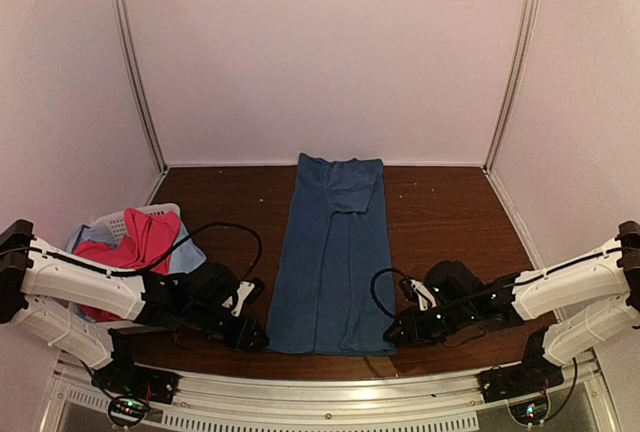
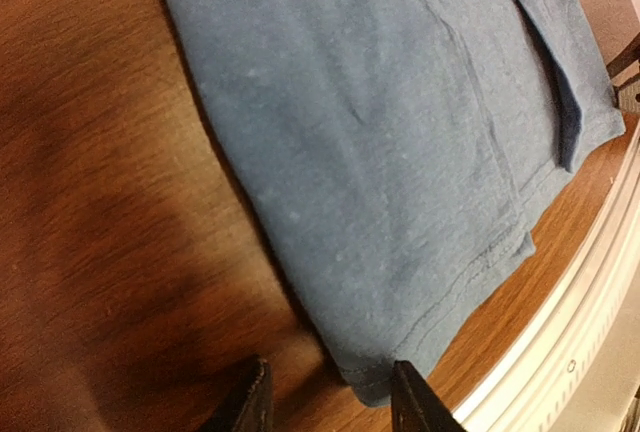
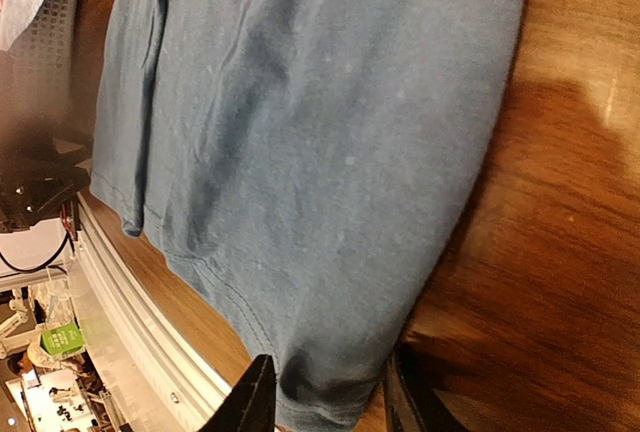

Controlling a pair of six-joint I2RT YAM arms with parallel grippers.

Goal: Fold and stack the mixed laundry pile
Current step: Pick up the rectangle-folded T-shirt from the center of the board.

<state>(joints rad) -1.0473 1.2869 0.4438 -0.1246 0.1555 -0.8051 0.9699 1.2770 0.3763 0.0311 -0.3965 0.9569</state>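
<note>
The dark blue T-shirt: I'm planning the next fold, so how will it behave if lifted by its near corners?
Probably floppy: the dark blue T-shirt lies flat with soft creases, so the middle would likely sag. It looks light: thin cloth. Its folded layers may slide apart on the smooth table.

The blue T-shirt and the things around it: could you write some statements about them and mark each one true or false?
1. The blue T-shirt lies on the table as a long folded strip. True.
2. The pink shirt is spread flat on the table. False: it sits bunched in the white basket.
3. The left gripper and the right gripper are at the T-shirt's two near corners. True.
4. The left gripper's jaws are fully shut. False: they stand apart around the hem corner.
</note>
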